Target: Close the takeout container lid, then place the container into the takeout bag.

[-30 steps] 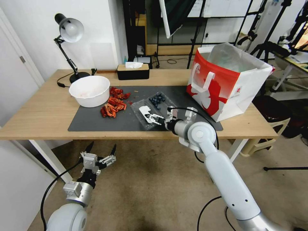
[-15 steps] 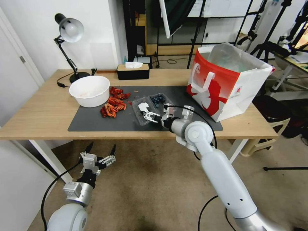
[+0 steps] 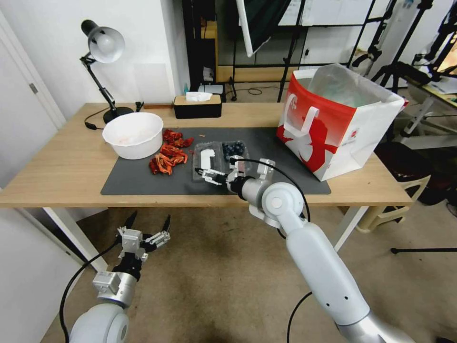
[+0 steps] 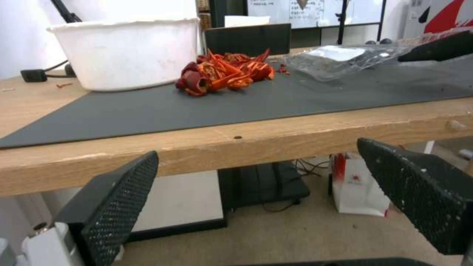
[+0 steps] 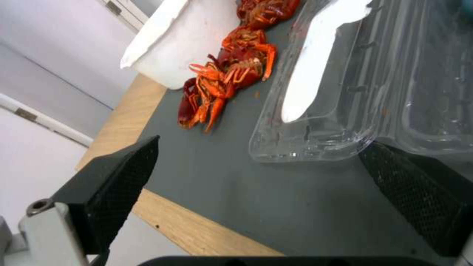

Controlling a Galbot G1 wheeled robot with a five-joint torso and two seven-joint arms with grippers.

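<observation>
In the head view, the takeout container (image 3: 220, 157) lies open on the dark mat (image 3: 138, 178), with the blueberry half toward the takeout bag (image 3: 335, 121) and the lid (image 3: 204, 159), with its white label, lying flat toward the crayfish pile (image 3: 169, 152). The right gripper (image 3: 205, 175) is at the lid's near edge, fingers spread wide and holding nothing. The left gripper (image 3: 146, 233) hangs below the table edge (image 3: 95, 200), wide open and idle. As I judge it, no step is done: the lid is not yet closed and the bag stands open at the table's right end, well apart from the container.

In the left wrist view, the table edge (image 4: 246, 144) is straight ahead, and the white bowl (image 4: 128, 51) and the crayfish pile (image 4: 224, 72) sit behind it.

In the right wrist view, one black finger (image 5: 419, 192) seems to touch the lid's (image 5: 335, 92) corner, while the other finger (image 5: 113, 177) is over bare mat (image 5: 236, 199). The crayfish pile (image 5: 227, 77) is just beside the lid, so there is little free room on that side; between the container and the bag the mat looks free.
</observation>
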